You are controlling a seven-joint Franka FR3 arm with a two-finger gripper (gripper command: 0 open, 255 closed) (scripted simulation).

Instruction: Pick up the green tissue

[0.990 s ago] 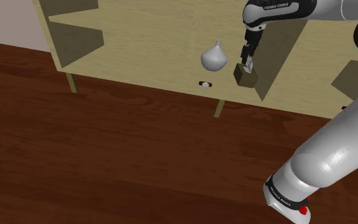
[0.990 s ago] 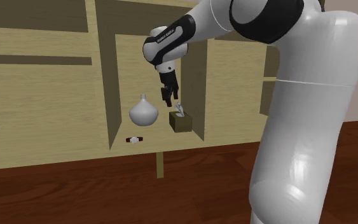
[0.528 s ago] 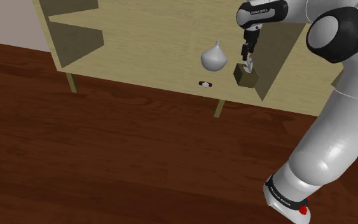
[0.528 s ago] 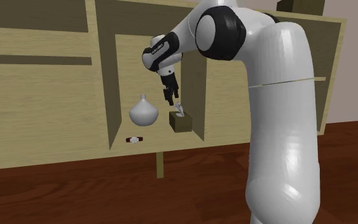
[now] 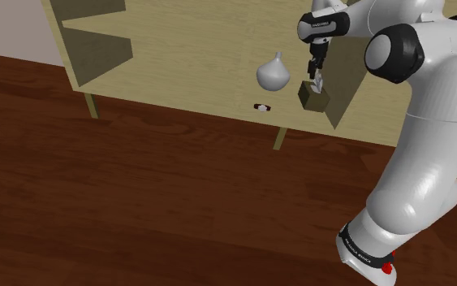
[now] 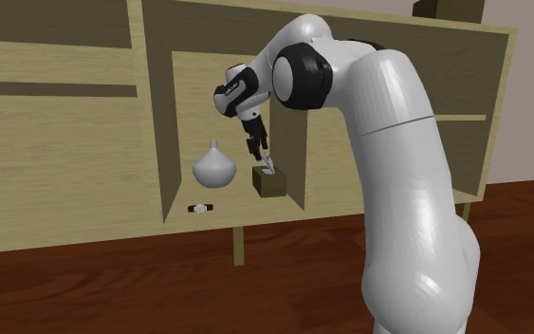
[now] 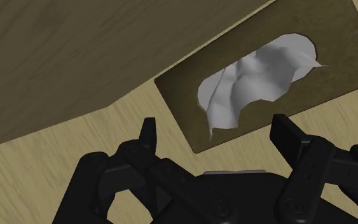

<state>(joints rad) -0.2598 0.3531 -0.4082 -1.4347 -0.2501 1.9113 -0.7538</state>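
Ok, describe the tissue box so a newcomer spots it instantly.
Find the pale wooden shelf unit and the compartment the arm reaches into. On its floor sit a rounded grey vase, a tiny dark item and, just below the open gripper, the tissue box. It is the only boxy, olive-brown thing, a crumpled pale tissue poking from its top.

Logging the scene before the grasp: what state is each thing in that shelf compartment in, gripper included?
gripper: open, poised over the tissue, not clasping it.
tissue: sticking out of the box's top, not held.
tissue box: upright on the shelf floor.
vase: upright, beside the box, apart from it.
small dark item: lying on the shelf floor near the vase.
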